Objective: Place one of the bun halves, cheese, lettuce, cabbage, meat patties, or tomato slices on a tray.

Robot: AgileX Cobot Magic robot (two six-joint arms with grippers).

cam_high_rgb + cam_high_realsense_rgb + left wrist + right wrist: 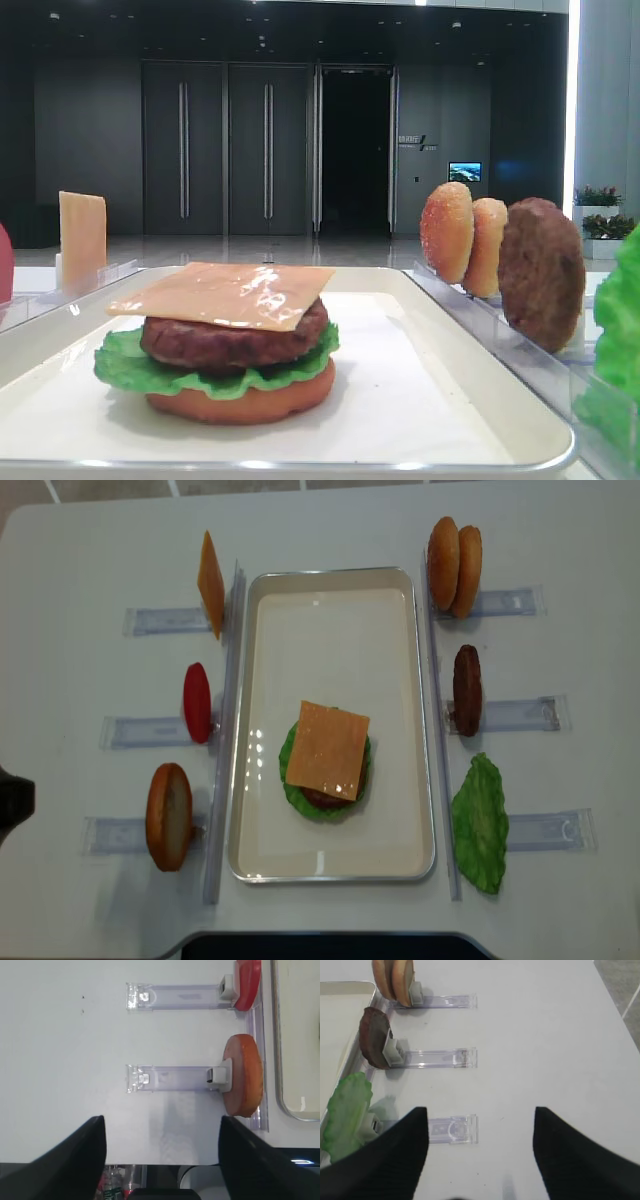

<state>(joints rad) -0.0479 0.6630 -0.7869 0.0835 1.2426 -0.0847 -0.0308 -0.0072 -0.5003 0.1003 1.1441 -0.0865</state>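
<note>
On the cream tray sits a stack: bun half, lettuce, meat patty and a cheese slice on top. Upright in the left racks stand a second cheese slice, a red tomato slice and a bun half. The right racks carry two bun halves, a patty and a lettuce leaf. My left gripper is open and empty at the table's near edge, short of the bun half's rack. My right gripper is open and empty over bare table beside the lettuce rack.
Clear plastic racks stick out sideways from both long sides of the tray. A long clear rail runs along each side of it. Bottles show below the table's edge in the left wrist view.
</note>
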